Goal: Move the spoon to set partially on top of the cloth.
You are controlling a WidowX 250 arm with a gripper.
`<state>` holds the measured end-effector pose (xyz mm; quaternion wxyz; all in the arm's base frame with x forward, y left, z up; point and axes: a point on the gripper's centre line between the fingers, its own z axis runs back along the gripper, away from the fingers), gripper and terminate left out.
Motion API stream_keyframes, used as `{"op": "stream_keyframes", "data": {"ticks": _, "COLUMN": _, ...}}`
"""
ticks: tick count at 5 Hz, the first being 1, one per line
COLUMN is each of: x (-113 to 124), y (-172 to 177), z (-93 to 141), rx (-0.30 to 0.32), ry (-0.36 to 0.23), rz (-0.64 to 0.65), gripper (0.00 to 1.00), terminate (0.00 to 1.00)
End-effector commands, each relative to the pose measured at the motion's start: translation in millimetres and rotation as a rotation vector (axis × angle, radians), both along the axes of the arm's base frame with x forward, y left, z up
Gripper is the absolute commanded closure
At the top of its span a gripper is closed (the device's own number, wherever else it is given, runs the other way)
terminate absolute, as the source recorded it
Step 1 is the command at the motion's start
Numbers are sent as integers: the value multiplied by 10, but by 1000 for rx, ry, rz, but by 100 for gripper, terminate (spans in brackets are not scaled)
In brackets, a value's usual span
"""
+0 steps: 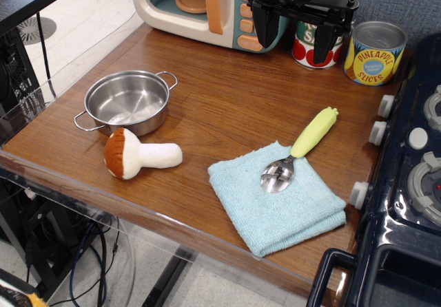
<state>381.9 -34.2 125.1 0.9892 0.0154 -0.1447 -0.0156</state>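
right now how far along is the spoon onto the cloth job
Done, it looks like: the spoon lies with its metal bowl on the cloth and its yellow-green handle out over the table. Nothing is in hand; the gripper hangs open and empty near the microwave. No step looks left.
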Motion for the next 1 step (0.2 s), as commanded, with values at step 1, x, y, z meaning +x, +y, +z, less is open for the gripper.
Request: {"op": "stream_keyframes", "data": {"ticks": 1, "x": -123, "y": 65, "z": 208, "rx": -7, "ry": -63, "rz": 0, "gripper": 0, "terminate": 100}}
